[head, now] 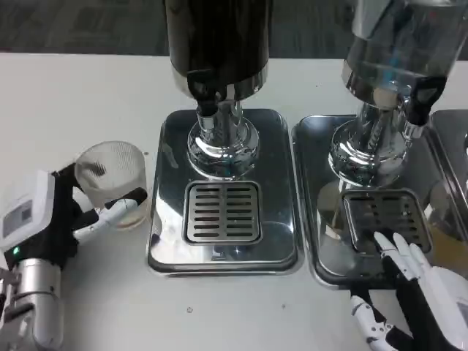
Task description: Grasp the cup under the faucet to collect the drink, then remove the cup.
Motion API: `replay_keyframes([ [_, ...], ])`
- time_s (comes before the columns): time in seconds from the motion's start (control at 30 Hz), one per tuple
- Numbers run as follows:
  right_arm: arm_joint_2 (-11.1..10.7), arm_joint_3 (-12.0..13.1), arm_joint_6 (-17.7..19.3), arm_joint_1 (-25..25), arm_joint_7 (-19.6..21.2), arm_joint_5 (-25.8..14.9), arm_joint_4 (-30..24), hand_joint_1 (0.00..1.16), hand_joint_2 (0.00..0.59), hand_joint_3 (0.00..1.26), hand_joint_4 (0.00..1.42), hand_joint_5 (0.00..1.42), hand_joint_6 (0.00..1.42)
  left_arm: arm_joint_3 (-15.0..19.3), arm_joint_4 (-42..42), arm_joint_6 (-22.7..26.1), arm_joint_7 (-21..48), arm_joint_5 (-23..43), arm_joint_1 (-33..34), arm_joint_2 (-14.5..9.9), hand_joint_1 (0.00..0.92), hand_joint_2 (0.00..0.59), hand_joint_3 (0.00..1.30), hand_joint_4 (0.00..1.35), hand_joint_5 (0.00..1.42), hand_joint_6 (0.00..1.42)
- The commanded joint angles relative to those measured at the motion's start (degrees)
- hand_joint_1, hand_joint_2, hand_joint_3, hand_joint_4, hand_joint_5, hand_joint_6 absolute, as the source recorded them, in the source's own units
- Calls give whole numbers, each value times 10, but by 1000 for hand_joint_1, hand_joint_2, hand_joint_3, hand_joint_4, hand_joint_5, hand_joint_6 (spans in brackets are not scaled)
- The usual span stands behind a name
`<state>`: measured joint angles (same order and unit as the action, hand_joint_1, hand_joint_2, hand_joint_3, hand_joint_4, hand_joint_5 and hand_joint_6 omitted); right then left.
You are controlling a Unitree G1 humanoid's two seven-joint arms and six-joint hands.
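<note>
Left hand (44,219) fingers (121,208) curl around the cup (113,179), beside the faucet (207,102), collection apparently pending; right hand (420,281) fingers spread, empty.

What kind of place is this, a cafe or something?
Probably a self-serve drink station: two dispensers, one dark and one clear, stand on steel drip trays on a white table, with a plastic cup nearby.

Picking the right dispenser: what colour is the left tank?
Black tank, seen in the head view.
</note>
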<state>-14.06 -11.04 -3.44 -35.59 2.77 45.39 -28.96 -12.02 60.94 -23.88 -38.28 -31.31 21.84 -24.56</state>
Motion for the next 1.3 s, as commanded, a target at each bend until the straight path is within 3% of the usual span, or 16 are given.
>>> replay_keyframes([
  [0.03,-3,5,11,1,8,-9,7,260,531,85,0,0,94,15,15,-36,-52,15,-1,4,315,107,610,742,1038,1347],
  [0.17,-3,6,13,3,7,-13,10,267,513,85,0,0,95,22,17,-54,-82,18,-8,2,334,106,671,806,1104,1423],
  [0.73,-5,4,26,13,5,-24,21,262,508,86,0,0,96,37,-50,-122,-129,10,-54,-19,333,96,709,845,1143,1424],
  [1.0,-6,4,30,17,6,-27,21,254,507,85,0,0,110,20,-121,-124,-107,-10,-68,9,336,92,711,852,1144,1424],
  [1.3,5,1,36,-4,20,-24,-3,251,507,93,0,0,112,-1,-119,-107,-68,-18,-45,37,334,91,716,855,1144,1424],
])
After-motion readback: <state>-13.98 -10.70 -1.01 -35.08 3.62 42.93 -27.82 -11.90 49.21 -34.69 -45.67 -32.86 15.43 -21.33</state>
